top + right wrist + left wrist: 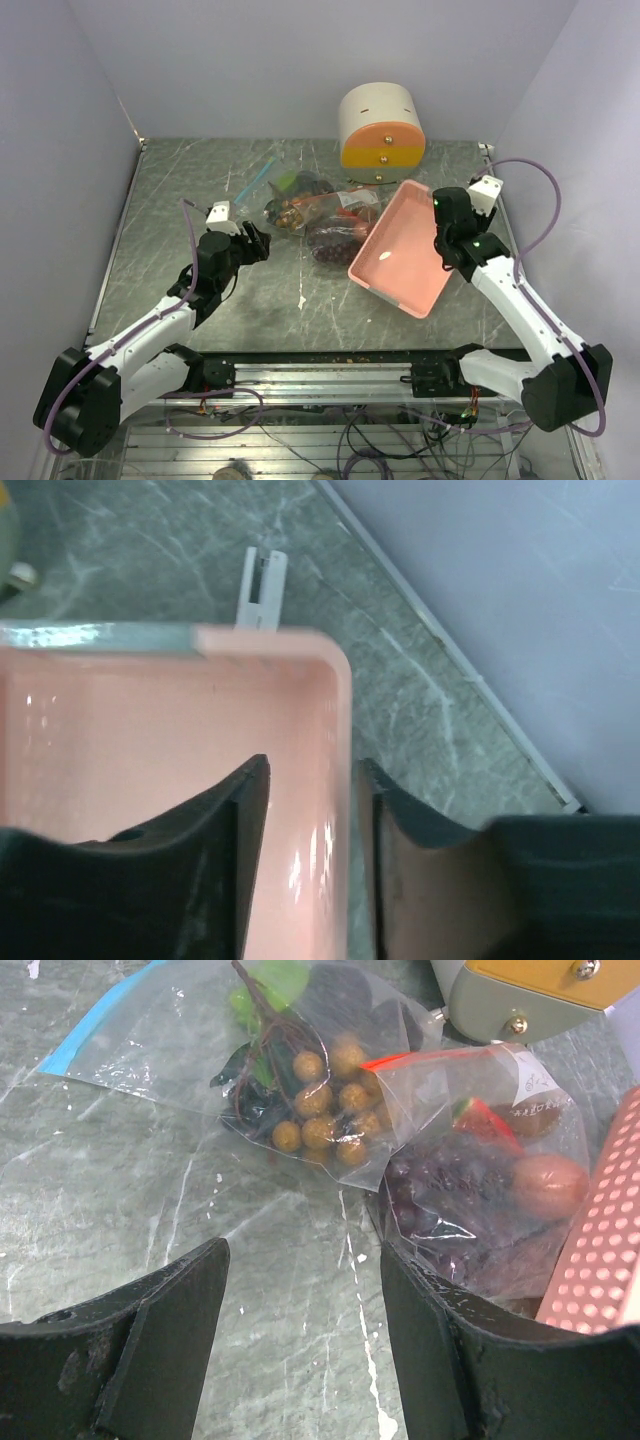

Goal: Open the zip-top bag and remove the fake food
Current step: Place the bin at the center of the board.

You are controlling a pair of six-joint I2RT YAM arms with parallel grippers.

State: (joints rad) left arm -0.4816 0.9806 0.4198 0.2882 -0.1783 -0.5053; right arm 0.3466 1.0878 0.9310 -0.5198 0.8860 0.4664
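A grey marbled tabletop (200,200) is seen from above, with purple-grey walls on three sides. At the left, the left arm (150,335) reaches inward and low. Its left jaws stand wide with nothing between them, and its two black fingers (170,1340) point at two clear zip-top bags lying near the centre. The fake food is all inside these bags. The nearer-left bag (160,1050) has a blue seal strip and holds a tan-brown grape bunch (325,1110) on dark stems, with a green piece (270,985) behind it. Overlapping its right side is a second bag (440,1090) with a red seal strip. It holds a dark purple grape bunch (450,1190), a reddish-orange round fruit (548,1185) and a small red wedge with a green edge (480,1120). Whether either seal is open cannot be told. Behind the bags, against the back wall, sits a cream round container (380,125) with an orange and yellow front. To the right of the bags, a pink basket (400,265) lies at an angle, and its perforated side is just beside the red-strip bag. At the far right, the right arm (520,300) reaches to the basket's right rim. Its right jaws are narrowly parted well above that wall, neither finger (215,860) inside the basket, with a gap showing on the inner side.
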